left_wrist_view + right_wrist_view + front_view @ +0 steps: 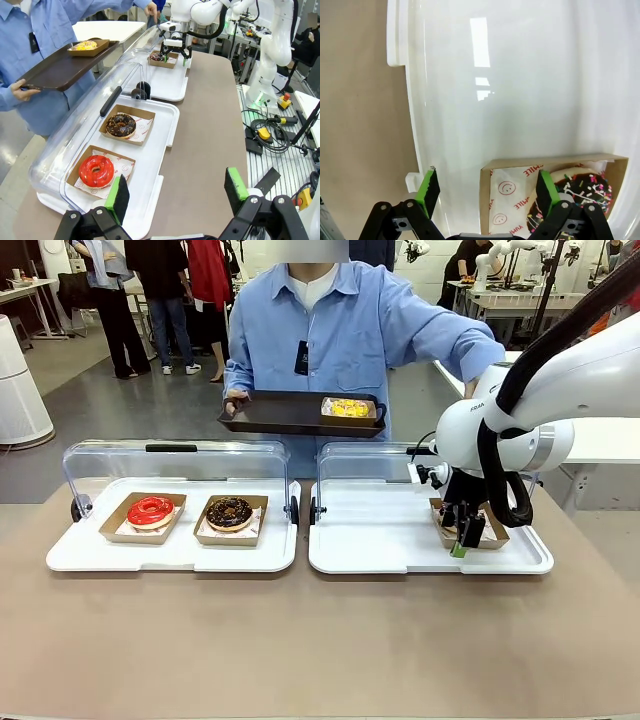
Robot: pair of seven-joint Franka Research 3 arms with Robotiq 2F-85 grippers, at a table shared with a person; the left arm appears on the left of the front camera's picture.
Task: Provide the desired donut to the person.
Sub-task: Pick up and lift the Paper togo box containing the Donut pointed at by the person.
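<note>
The person [330, 330] in a light blue shirt stands at the far side and holds a dark serving tray [280, 415] carrying a yellow donut [349, 408] in a box. A chocolate sprinkle donut [582, 192] lies in a cardboard box [512, 187] on the right white tray [380, 530]. My right gripper [459, 538] hangs open just above that box, its jaws straddling the box's near wall [487, 192]. A red donut [150, 510] and a dark chocolate donut [229, 512] sit boxed on the left white tray [80, 550]. My left gripper [177, 192] is open above the table edge, holding nothing.
Clear lids [170, 462] stand raised behind both white trays. The brown table [320, 640] is bare in front of them. Cables and arm bases [270, 135] lie beside the table in the left wrist view. Other people stand far back.
</note>
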